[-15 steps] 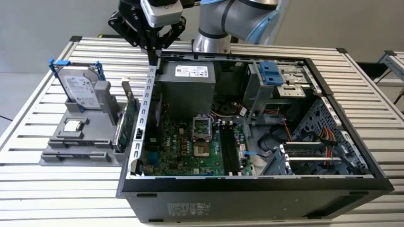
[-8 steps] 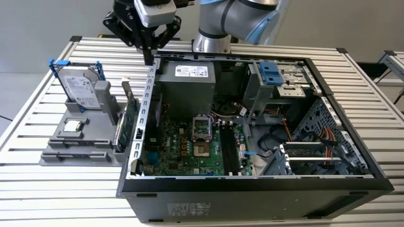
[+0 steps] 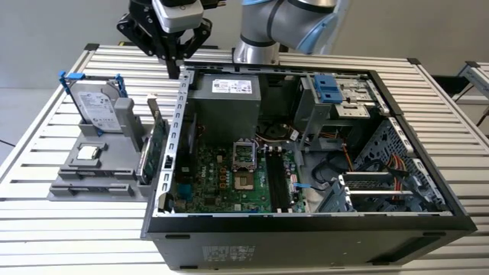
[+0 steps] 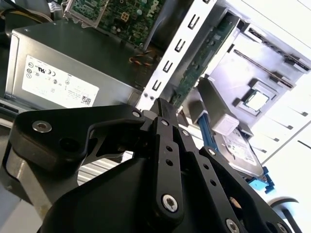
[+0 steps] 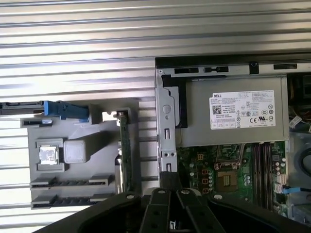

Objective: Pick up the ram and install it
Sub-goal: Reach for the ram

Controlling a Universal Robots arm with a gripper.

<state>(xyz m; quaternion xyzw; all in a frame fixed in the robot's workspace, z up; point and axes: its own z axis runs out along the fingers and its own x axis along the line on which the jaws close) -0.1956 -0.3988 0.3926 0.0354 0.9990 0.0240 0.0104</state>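
**Status.** The slatted table carries the open computer case. The gray fixture sits beside the case, on the exterior view's left. The gripper hangs above the case's far corner wall. Its fingers are drawn to a narrow point with nothing between them. The ram is judged to be the slim dark strip standing edge-on in the fixture's near grooves, well apart from the gripper. Whether one groove or both hold a stick cannot be told.

**Procedure (judgement).** The step in hand is the approach for pickup.
- Widen the fingers before descent.
- Set them across the stick's flat faces and come down square at mid-length.
- Keep clear of the hard drive and the upright green card, the latter near the grooves.

**View differences.** The first wrist view looks straight down. There the grooves lie parallel and the motherboard slots run crosswise to them. The second wrist view shows the fingertips meeting, which the exterior view only suggests.
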